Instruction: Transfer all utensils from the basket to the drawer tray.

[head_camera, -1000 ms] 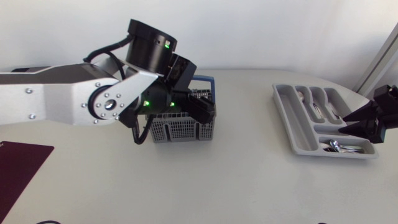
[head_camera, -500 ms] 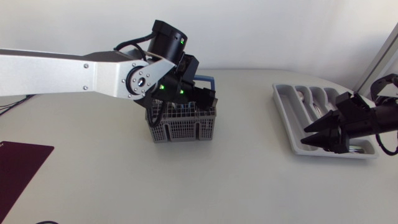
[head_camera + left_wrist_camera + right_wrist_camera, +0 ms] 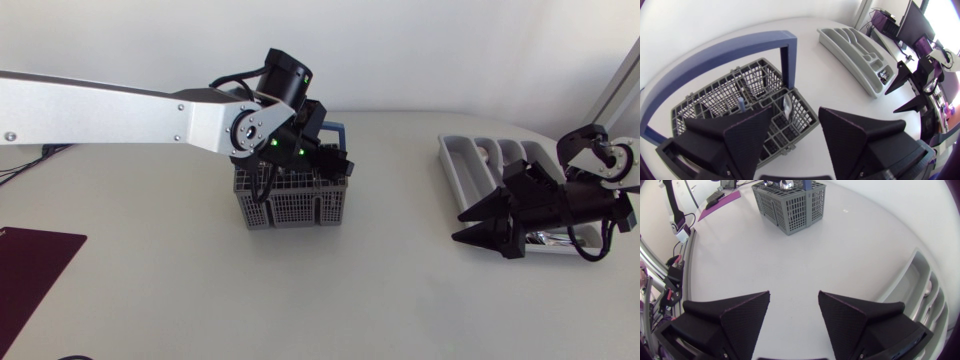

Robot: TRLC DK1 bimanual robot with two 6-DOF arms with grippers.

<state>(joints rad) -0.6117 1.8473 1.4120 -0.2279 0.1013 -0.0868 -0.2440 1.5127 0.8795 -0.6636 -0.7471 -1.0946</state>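
Shifted the left gripper point(image 3: 796, 111) lower over the cutlery basket point(image 3: 290, 207), wedges spread wide, nothing held yet. Swung the right gripper point(image 3: 458, 227) toward the near-left corner of the drawer tray point(image 3: 458, 168), also wide open and empty. Can spot utensils point(image 3: 786, 105) standing in the basket, so probably lining up another grab.

Your left arm point(image 3: 120, 105) enters from 9 o'clock. The left gripper point(image 3: 325, 160) sits at the top of the grey basket point(image 3: 295, 208), close to its blue handle point(image 3: 338, 130). Your right arm point(image 3: 590, 205) enters from 3 o'clock. The right gripper point(image 3: 472, 222) points toward 9 o'clock, fingers apart with nothing between them, at the 7 o'clock corner of the grey tray point(image 3: 462, 180). A dark purple mat point(image 3: 30, 268) lies at 8 o'clock on the table point(image 3: 380, 290).
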